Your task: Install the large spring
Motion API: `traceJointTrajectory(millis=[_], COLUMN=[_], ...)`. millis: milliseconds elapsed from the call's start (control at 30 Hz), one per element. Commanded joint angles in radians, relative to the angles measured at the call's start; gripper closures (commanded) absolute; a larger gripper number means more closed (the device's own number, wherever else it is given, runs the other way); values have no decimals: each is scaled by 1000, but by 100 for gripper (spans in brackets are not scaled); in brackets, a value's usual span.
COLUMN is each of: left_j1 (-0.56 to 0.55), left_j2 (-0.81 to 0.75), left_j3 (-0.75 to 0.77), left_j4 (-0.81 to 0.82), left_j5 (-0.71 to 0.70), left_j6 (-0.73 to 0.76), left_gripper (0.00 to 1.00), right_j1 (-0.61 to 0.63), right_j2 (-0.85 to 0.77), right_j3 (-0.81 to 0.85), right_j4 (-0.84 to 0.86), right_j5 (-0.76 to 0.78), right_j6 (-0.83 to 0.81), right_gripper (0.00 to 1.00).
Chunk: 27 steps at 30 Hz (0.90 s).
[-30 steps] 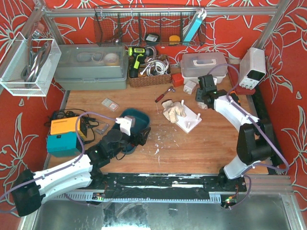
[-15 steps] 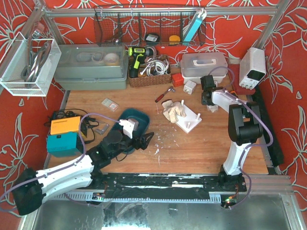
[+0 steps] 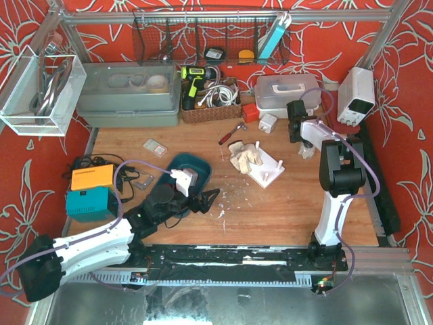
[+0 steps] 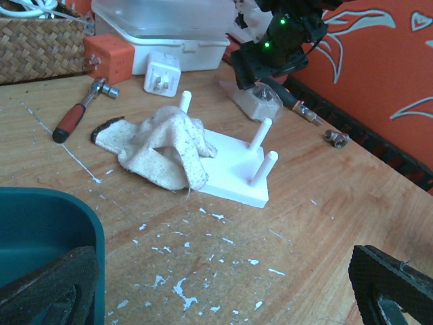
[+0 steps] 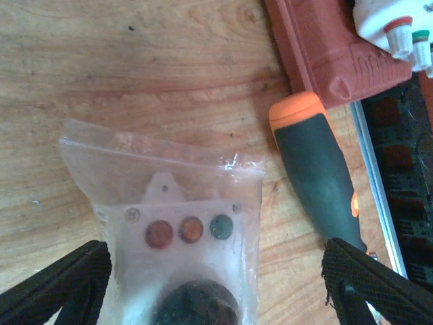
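Right gripper has swung to two o'clock, gaping empty over a bag, probably seeking the spring; left gripper open, empty.

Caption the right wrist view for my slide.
Right gripper, jaws spread wide, hovers above a clear zip bag holding a white box lying beside an orange-and-grey screwdriver on the wooden table.

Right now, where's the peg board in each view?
Top external: peg board right of centre, with the glove over its left end.
Left wrist: mid-frame, with the glove draped on its left side.
Right wrist: not in it.
Shared landmark: the bag, just behind the board in left wrist, sits at lower centre in right wrist.
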Motion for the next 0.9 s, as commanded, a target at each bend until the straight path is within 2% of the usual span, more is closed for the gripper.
traceJointTrajectory(millis=[0,333,533,700,867], left_j1=[-7,-7,-8,-9,-8], left_j2=[-15,34,30,8,-42], left_j3=[-10,3,0,0,-6], left_j4=[35,36,41,16,-18], left_j5=[-13,13,17,-27,-102], left_j6=[14,30,35,39,31], left_gripper=[0,0,0,0,0], right_j1=[-3,43,111,240,354], right_j2=[-27,-290,-469,-587,-607], right_j3=[-23,-168,-298,-376,-412], right_j4=[-48,-41,17,50,76], right_j5=[64,-260,-527,-580,-560], right_j6=[28,63,67,39,10], right_gripper=[13,12,18,25,39])
